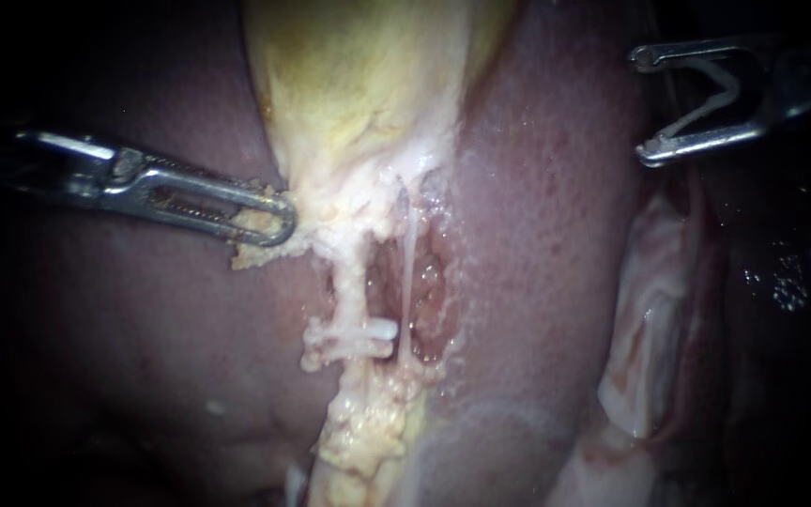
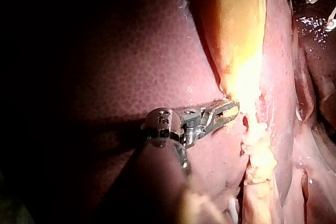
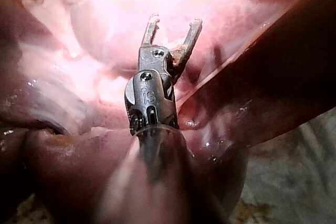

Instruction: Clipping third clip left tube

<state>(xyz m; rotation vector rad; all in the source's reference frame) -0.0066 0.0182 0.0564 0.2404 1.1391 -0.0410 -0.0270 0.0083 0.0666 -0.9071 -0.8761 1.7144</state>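
Plainly the left tube (image 1: 347, 286) is the soft part of this job: a pale, wet strand running from the neck of the gallbladder (image 1: 359, 94) down to the yellow fat (image 1: 368, 437), lying in an opened pocket of the liver (image 1: 537, 188). I judge it limp, slippery and easy to tear, so it should be approached square across its bare middle stretch, above the white clip (image 1: 370, 331) already crossing its lower end; whether that is 1 clip or more I cannot tell. Just beside it runs the right tube (image 1: 409, 272), thinner and near enough to be caught by mistake. The left instrument (image 1: 279, 218) has its claw clamped on the gallbladder at the neck's edge, with scraps of fat clinging to it. The right instrument (image 1: 642, 105) hangs well apart from both tubes, over the liver; its claw stands wide yet bears on a loaded clip (image 1: 706, 105) from both sides. A pale fold of tissue (image 1: 650, 310) lies beyond the pocket's raw rim, and that rim crowds the way in.
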